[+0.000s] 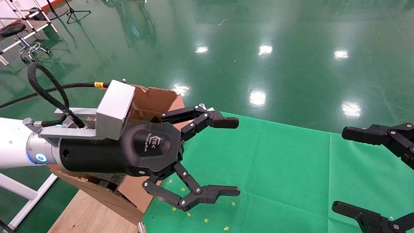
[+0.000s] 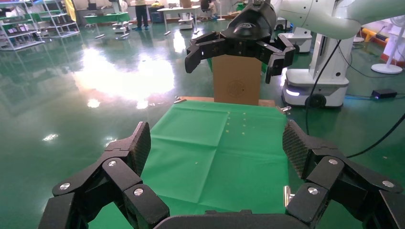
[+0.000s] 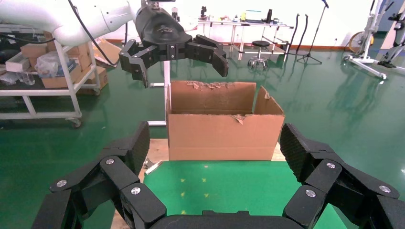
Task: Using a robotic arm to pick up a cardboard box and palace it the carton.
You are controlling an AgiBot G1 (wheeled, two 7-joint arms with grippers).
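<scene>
Nearest the head camera, left gripper (image 1: 228, 157) on its white arm: fingers spread wide, nothing held; hangs at the near corner of the carton (image 1: 155, 97), fingertips out over the green cloth (image 1: 275, 161); grey wrist box and black cable riding above it.

Right gripper (image 1: 347, 170) at the opposite edge of the head view, also spread wide and empty, facing back across the cloth toward the left one.

No cardboard box on the cloth in the head view or the right wrist view; seen only from the left wrist camera, probably, as a brown upright block with a round mark on its face (image 2: 236, 86), standing past the far end of the cloth, beneath or just behind the right gripper; hard to say which.

If so: long axis upright, well apart from the left gripper with the whole cloth between, and much nearer the right one; carton at the other end, behind the left gripper, so a full crossing of the cloth called for either way.

Carton open-topped, flaps ragged, black foam (image 1: 106, 181) showing inside, seated on a wooden board (image 1: 84, 210) just beside the cloth.

Room to move: only small yellow specks on the cloth between the two grippers; risk judged mainly at the carton's torn rim and in the two grippers meeting mid-table.
</scene>
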